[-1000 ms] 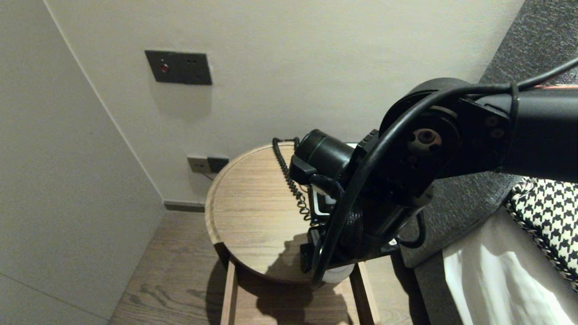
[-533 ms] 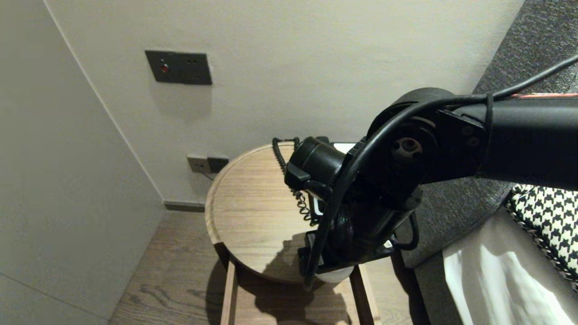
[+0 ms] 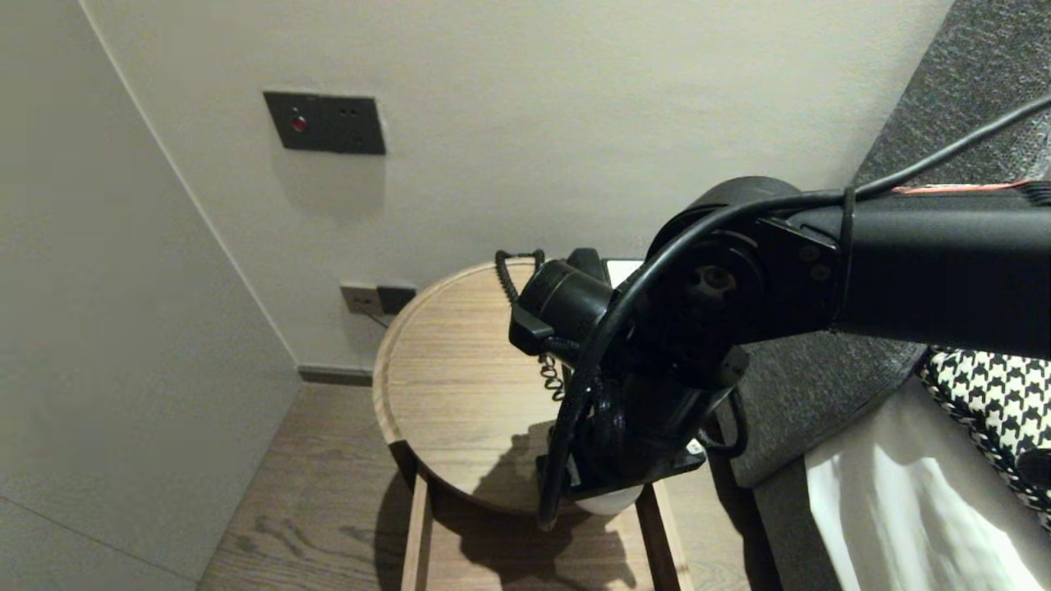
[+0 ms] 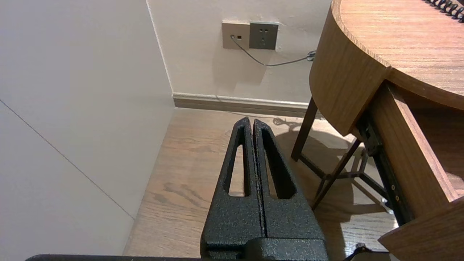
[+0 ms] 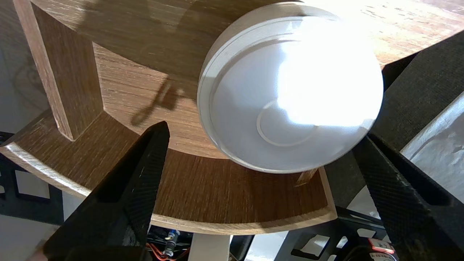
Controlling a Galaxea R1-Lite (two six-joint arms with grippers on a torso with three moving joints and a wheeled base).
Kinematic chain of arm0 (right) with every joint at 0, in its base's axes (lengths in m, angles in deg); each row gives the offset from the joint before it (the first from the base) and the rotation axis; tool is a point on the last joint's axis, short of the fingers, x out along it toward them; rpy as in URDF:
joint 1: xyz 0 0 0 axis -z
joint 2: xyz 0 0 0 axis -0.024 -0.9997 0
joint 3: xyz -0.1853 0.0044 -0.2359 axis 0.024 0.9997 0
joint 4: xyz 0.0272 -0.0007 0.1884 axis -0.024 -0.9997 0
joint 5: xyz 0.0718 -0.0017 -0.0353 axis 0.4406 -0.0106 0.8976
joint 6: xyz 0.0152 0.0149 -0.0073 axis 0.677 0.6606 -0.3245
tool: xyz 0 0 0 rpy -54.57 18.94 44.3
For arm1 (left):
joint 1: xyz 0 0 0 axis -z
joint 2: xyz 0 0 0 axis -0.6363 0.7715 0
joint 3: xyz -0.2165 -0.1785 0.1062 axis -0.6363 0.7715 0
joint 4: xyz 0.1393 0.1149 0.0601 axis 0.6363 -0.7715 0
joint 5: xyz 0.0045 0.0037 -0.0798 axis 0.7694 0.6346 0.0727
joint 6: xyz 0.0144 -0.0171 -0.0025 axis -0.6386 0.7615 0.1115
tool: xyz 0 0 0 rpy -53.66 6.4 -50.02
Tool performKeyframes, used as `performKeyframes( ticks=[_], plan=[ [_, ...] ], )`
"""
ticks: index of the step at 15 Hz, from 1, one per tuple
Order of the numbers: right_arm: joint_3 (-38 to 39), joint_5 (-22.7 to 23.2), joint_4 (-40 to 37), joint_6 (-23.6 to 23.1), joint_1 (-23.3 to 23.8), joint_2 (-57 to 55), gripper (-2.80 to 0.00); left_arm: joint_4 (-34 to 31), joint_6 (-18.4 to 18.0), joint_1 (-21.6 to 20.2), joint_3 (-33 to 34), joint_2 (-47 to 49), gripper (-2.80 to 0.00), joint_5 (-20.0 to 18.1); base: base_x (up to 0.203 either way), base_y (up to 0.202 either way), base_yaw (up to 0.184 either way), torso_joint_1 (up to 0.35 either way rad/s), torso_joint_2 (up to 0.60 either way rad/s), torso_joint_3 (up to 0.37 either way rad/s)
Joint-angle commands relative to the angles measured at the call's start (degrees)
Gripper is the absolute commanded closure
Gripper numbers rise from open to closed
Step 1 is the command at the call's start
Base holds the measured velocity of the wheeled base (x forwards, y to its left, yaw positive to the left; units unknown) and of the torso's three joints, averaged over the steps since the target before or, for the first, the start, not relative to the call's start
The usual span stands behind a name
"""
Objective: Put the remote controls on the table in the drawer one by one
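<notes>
- Right gripper point(image 5: 261, 134) is down at the near edge of the round bedside table point(image 3: 443, 386), claw spread as wide as it goes, nothing gripped
- The white round dish point(image 5: 290, 90) sits right between the two fingers at that near edge, above the pulled-out drawer point(image 3: 415, 533); whether it rests on the tabletop or in the drawer is not clear
- One finger point(image 5: 398, 188) has its tip just beside the dish's rim, contact impossible to call; the other finger point(image 5: 137, 174) stands apart from it
- Left gripper point(image 4: 252, 121) hangs low off the table's left edge, over the wooden floor point(image 4: 188, 174), claw pressed fully shut and empty
- At the far edge of the table there's a black telephone point(image 3: 587, 264), its coiled cord point(image 3: 513, 295) trailing across the top
- Wall sockets point(image 4: 250, 35) sit behind the table, a thin cable point(image 4: 268, 63) running from one of them
</notes>
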Motion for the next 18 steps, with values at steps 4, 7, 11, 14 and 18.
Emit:
performKeyframes(
  ticks=[4, 7, 11, 14, 18],
  plan=[
    [0.0, 0.1, -0.3, 0.2, 0.0, -1.0, -2.8, 0.0, 0.0, 0.0, 0.0, -0.1, 0.0, 0.0, 0.0, 0.0, 0.0, 0.0, 0.0, 0.0],
    [0.0, 0.1, -0.3, 0.2, 0.0, -1.2, -2.8, 0.0, 0.0, 0.0, 0.0, -0.1, 0.0, 0.0, 0.0, 0.0, 0.0, 0.0, 0.0, 0.0],
    [0.0, 0.1, -0.3, 0.2, 0.0, -1.0, 0.0, 0.0, 0.0, 0.0, 0.0, -0.1, 0.0, 0.0, 0.0, 0.0, 0.0, 0.0, 0.0, 0.0],
    [0.0, 0.4, -0.3, 0.2, 0.1, -0.7, 0.0, 0.0, 0.0, 0.0, 0.0, -0.1, 0.0, 0.0, 0.0, 0.0, 0.0, 0.0, 0.0, 0.0],
    [0.0, 0.4, -0.3, 0.2, 0.2, -0.6, 0.0, 0.0, 0.0, 0.0, 0.0, -0.1, 0.0, 0.0, 0.0, 0.0, 0.0, 0.0, 0.0, 0.0]
  ],
)
